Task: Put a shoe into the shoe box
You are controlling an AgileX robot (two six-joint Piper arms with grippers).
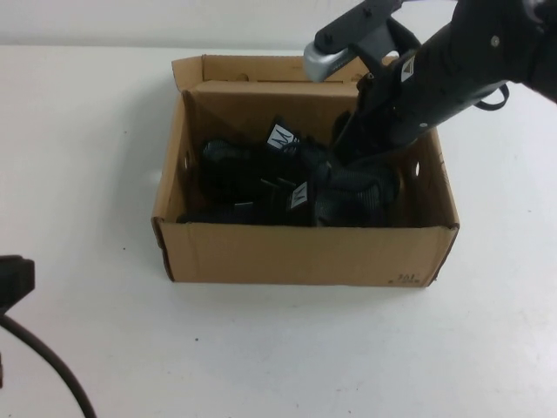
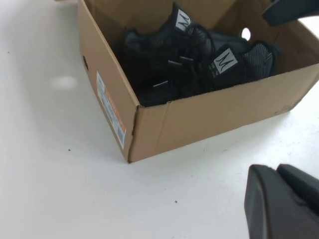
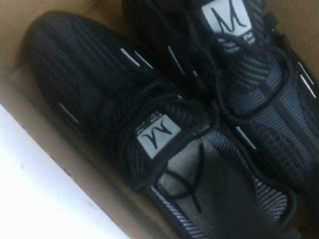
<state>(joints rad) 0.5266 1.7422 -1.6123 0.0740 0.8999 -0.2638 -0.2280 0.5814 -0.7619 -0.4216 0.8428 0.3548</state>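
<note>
Right gripper (image 1: 346, 155) down inside the shoe box (image 1: 305, 252), at its right end, over the shoe (image 1: 261, 205); about half open, closing. Black arm slanting down from the far right. Second shoe (image 1: 248, 158) lying beside. Left gripper (image 2: 277, 174) pinched shut, holding nothing, high over the white table (image 1: 87, 131), near the box's front left corner

Lab-style robot test bench: bare white tabletop (image 1: 87, 131), plain white backdrop, black cable (image 1: 52, 370).

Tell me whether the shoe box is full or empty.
Full: two black sneakers lie side by side inside the shoe box, filling its floor.
</note>
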